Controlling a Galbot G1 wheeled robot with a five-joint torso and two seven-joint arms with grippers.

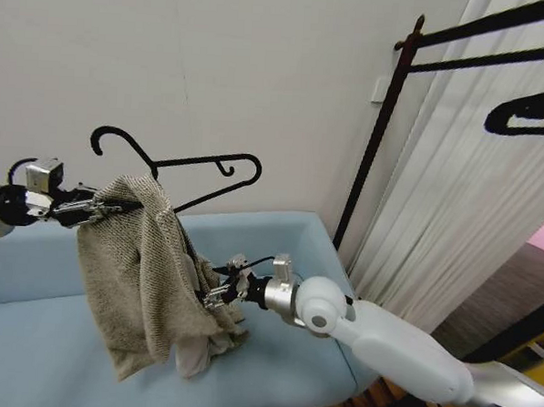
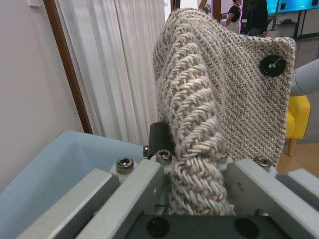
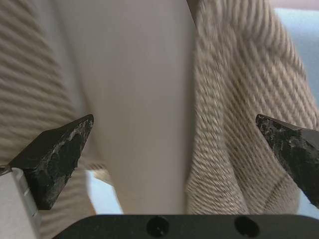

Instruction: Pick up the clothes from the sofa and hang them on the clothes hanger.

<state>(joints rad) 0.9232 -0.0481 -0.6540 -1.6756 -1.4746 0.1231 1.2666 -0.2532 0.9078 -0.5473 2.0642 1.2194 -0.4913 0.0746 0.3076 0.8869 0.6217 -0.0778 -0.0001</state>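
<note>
Sweater [image 1: 136,278] held up above the blue sofa [image 1: 288,236], in the left half of the frame.
At the far left, the left gripper [image 1: 94,210] is clamped on the sweater's top edge. Its wrist view shows thick knit pinched between the fingers and a black button [image 2: 272,65] near the cloth's edge. A black hanger [image 1: 201,161] rises behind the sweater's top, its lower arm running into the cloth. At centre, the right gripper [image 1: 218,292], fingertips [image 3: 57,149] spread apart, sits at the sweater's lower right edge; whether it touches, I cannot tell. A dark clothes rack [image 1: 376,136] stands at the upper right, carrying another hanger [image 1: 531,109].
</note>
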